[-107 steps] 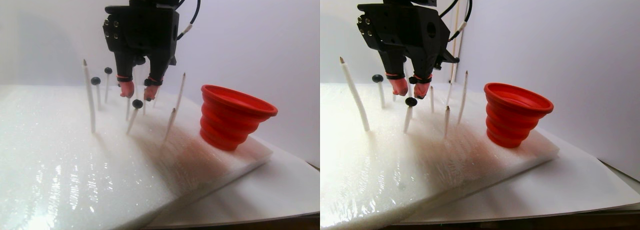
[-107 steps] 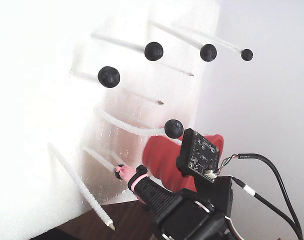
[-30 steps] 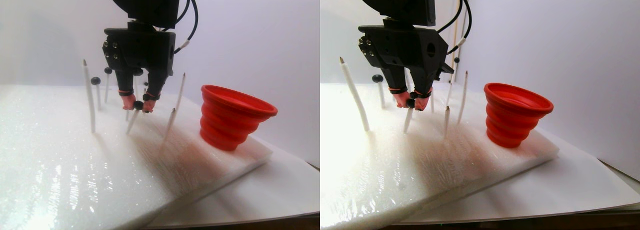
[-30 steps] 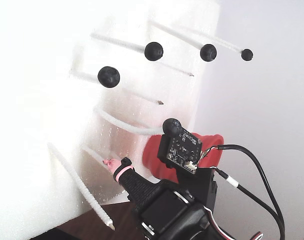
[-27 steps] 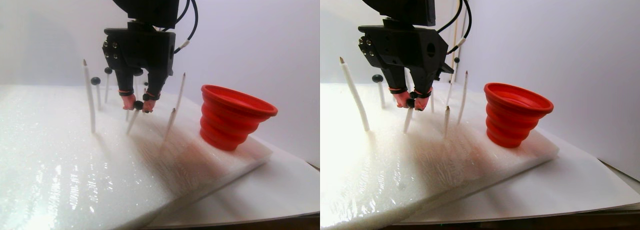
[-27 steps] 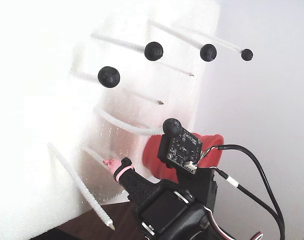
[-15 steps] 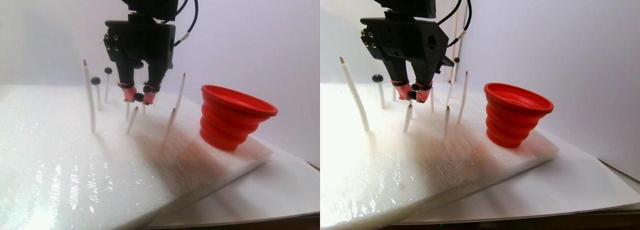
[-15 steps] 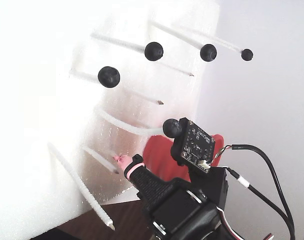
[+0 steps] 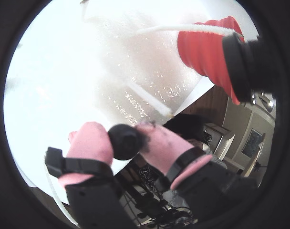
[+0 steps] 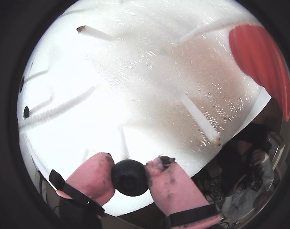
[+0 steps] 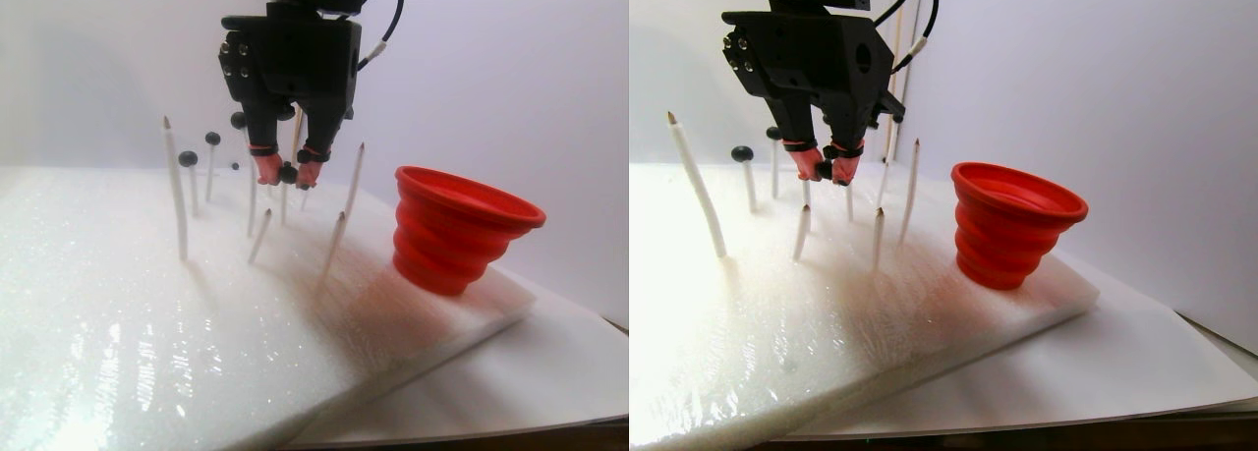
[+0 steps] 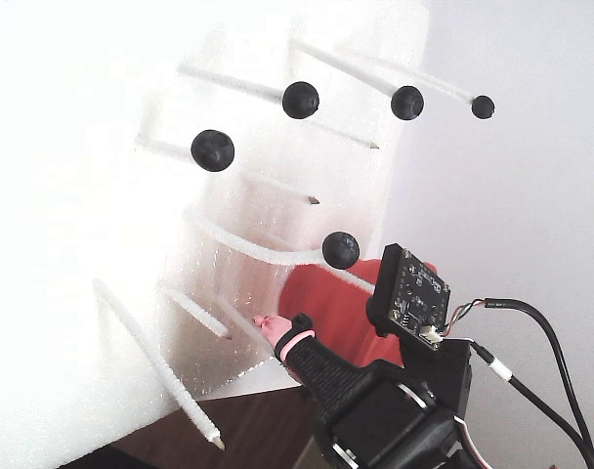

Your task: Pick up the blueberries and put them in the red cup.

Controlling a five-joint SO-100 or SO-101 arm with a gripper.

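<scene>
My gripper (image 9: 124, 141) is shut on one blueberry (image 9: 123, 142), a matte blue-black ball pinched between the pink fingertips; another wrist view shows the same grip (image 10: 129, 177). In the stereo pair view the gripper (image 11: 287, 174) hangs above the white sticks, left of the red cup (image 11: 457, 230). The ribbed cup stands tilted on the foam, also in a wrist view (image 9: 202, 47). Other blueberries (image 11: 187, 158) sit on stick tips behind, several of them in the fixed view (image 12: 212, 149). Only one pink fingertip (image 12: 271, 323) shows there.
A thick white foam slab (image 11: 147, 323) carries several thin white sticks; bare ones (image 11: 175, 191) stand left of and below the gripper, and one (image 11: 334, 237) stands between gripper and cup. A thin white sheet (image 11: 511, 372) lies under the slab. A pale wall is behind.
The gripper came down open around a blueberry on a stick and shut on it. It has since risen and shifted right with the berry, leaving that stick bare.
</scene>
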